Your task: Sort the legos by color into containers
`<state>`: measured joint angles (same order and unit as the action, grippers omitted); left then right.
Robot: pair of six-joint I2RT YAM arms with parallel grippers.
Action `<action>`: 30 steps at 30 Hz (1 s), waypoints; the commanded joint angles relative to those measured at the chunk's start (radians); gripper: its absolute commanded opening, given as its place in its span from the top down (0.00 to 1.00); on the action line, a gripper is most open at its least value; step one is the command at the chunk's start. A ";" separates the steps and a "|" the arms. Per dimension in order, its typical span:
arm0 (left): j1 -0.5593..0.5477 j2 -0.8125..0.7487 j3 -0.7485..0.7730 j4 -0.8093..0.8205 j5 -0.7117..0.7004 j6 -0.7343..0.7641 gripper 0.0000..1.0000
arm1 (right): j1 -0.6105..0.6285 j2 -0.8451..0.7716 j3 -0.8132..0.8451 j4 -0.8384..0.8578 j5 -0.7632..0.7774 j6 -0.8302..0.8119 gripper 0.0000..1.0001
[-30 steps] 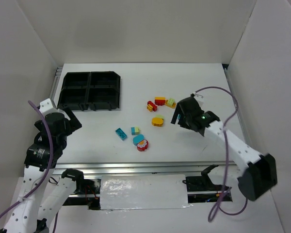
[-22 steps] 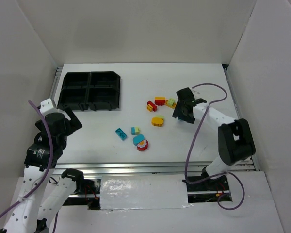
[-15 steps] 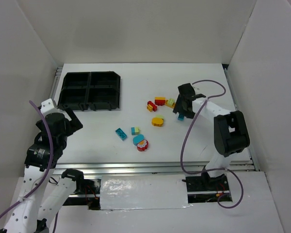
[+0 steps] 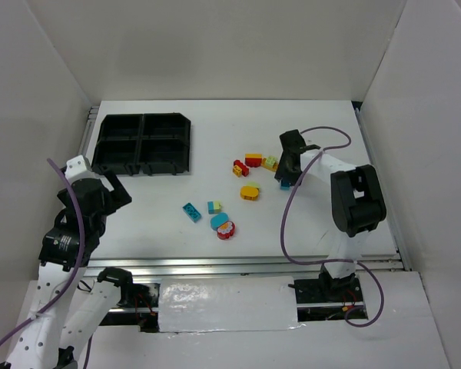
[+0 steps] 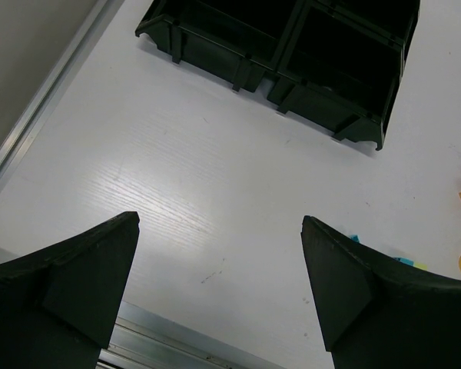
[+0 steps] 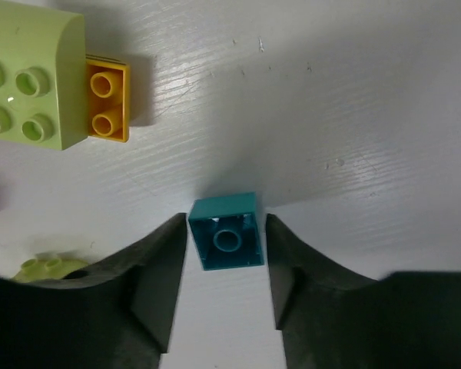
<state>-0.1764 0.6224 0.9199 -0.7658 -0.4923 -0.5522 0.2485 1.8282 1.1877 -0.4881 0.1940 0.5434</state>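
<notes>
A small teal lego (image 6: 224, 231) lies on the white table with its hollow underside facing up. My right gripper (image 6: 227, 261) is closing on it, one finger on each side. From above, this gripper (image 4: 285, 182) sits just right of a lime-green and yellow lego (image 4: 270, 163) (image 6: 27, 77). More legos lie mid-table: red-yellow ones (image 4: 253, 160) (image 4: 240, 167), a yellow one (image 4: 250, 191), teal ones (image 4: 190, 211) (image 4: 219, 221) and a red one (image 4: 227, 230). The black tray of containers (image 4: 142, 144) (image 5: 315, 108) stands at the far left. My left gripper (image 5: 219, 292) (image 4: 111, 188) hovers open near the tray, holding nothing.
White walls close in the table on three sides. A metal rail (image 4: 215, 264) runs along the near edge, and another (image 5: 46, 123) along the left side. The right arm's purple cable (image 4: 323, 134) loops above the table near the gripper.
My right arm swung from the table's right side in towards the lego cluster, came down over the teal lego and began closing its fingers on it. The left arm stayed still.
</notes>
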 commanded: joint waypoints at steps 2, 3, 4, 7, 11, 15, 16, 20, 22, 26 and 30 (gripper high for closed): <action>-0.003 -0.006 -0.004 0.043 0.003 0.011 0.00 | -0.008 0.019 0.052 -0.030 -0.007 -0.017 0.57; -0.003 -0.010 -0.006 0.043 0.004 0.012 0.00 | -0.008 0.017 0.050 -0.027 -0.008 -0.017 0.65; -0.003 -0.012 -0.006 0.046 0.004 0.012 0.01 | -0.008 0.016 0.047 -0.027 -0.010 -0.020 0.70; -0.003 -0.009 -0.007 0.046 0.006 0.014 0.01 | -0.008 0.003 0.033 -0.024 -0.022 -0.023 0.76; -0.002 0.005 0.002 0.048 0.018 0.015 0.00 | -0.003 -0.103 -0.011 0.012 -0.091 -0.030 1.00; -0.003 -0.004 0.001 0.103 0.305 0.028 0.00 | 0.087 -0.292 -0.098 0.039 -0.084 0.027 1.00; -0.003 -0.009 -0.027 0.135 0.402 0.029 0.01 | 0.113 -0.363 -0.109 0.040 -0.058 0.039 1.00; -0.006 -0.009 -0.178 0.463 0.927 -0.095 0.00 | 0.259 -0.515 -0.122 0.017 0.010 0.122 1.00; -0.044 0.025 -0.278 0.745 1.087 -0.255 0.01 | 0.345 -0.590 -0.116 0.006 0.053 0.186 1.00; -0.262 0.092 -0.294 0.985 0.951 -0.295 0.01 | 0.472 -0.704 -0.117 0.003 0.160 0.320 1.00; -0.527 0.213 -0.224 1.013 0.730 -0.175 0.04 | 0.595 -0.774 -0.140 0.048 0.235 0.456 1.00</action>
<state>-0.5953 0.7948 0.6224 0.0303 0.3328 -0.7628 0.7879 1.0916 1.0653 -0.4698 0.3161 0.8581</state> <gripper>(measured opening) 0.969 0.422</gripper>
